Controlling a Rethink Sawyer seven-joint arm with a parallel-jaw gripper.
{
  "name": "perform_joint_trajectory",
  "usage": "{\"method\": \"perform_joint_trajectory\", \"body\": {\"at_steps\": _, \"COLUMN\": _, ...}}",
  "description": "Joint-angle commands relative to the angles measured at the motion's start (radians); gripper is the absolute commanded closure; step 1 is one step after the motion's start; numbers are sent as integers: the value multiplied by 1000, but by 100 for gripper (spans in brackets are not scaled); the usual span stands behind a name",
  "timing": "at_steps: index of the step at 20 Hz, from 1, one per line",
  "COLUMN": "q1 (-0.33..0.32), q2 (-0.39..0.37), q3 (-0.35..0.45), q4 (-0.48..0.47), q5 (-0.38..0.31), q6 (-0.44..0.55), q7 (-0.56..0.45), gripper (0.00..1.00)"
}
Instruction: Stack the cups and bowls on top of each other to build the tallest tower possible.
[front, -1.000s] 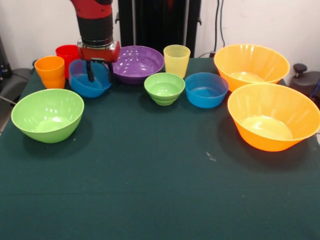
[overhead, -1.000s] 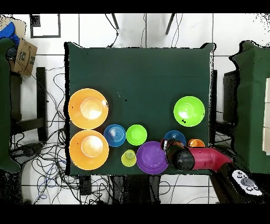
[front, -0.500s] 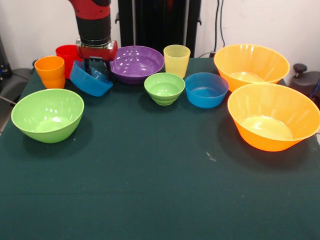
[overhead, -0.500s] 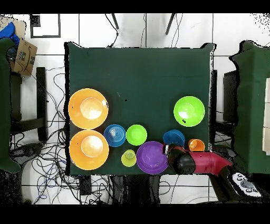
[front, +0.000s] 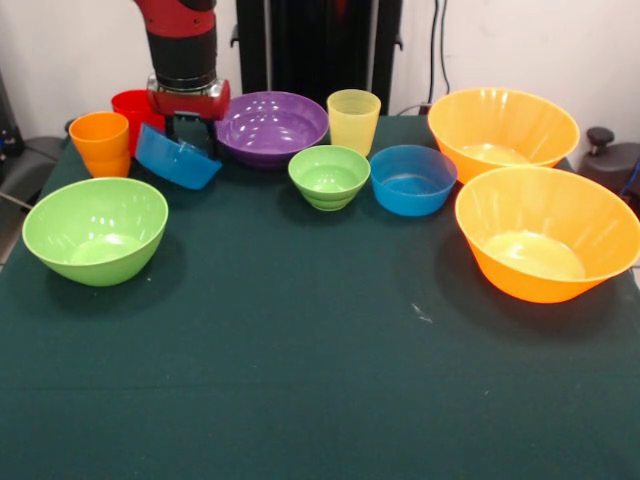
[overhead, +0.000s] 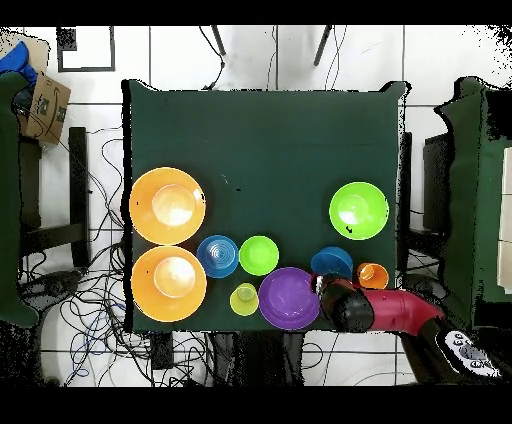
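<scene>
The small blue bowl (front: 178, 160) is still not sitting flat; it is tilted. The end effector (front: 192, 128) is at its far rim, fingers open. The bowl is just below the end effector, between the orange cup (front: 101, 143) and purple bowl (front: 272, 126), with the red cup (front: 132, 108) behind.

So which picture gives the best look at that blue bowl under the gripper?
The front view: the tilted blue bowl is just below the open gripper. The overhead view shows only a blue disc beside the arm, its tilt and height hidden.
</scene>
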Motion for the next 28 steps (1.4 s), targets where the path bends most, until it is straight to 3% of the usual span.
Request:
{"method": "perform_joint_trajectory", "body": {"at_steps": 1, "q1": 7, "q2": -2, "q3": 76, "q4": 11, "q5": -19, "q6": -33, "q7": 25, "gripper": 0}}
{"method": "perform_joint_trajectory", "body": {"at_steps": 9, "q1": 6, "q2": -36, "q3": 103, "q4": 32, "q5": 5, "q6": 39, "q7": -11, "gripper": 0}}
{"method": "perform_joint_trajectory", "body": {"at_steps": 17, "q1": 48, "q2": -103, "q3": 117, "q4": 36, "q5": 35, "q6": 121, "q7": -31, "gripper": 0}}
{"method": "perform_joint_trajectory", "body": {"at_steps": 28, "q1": 68, "q2": -115, "q3": 133, "q4": 38, "q5": 70, "q6": 124, "q7": 0, "gripper": 0}}
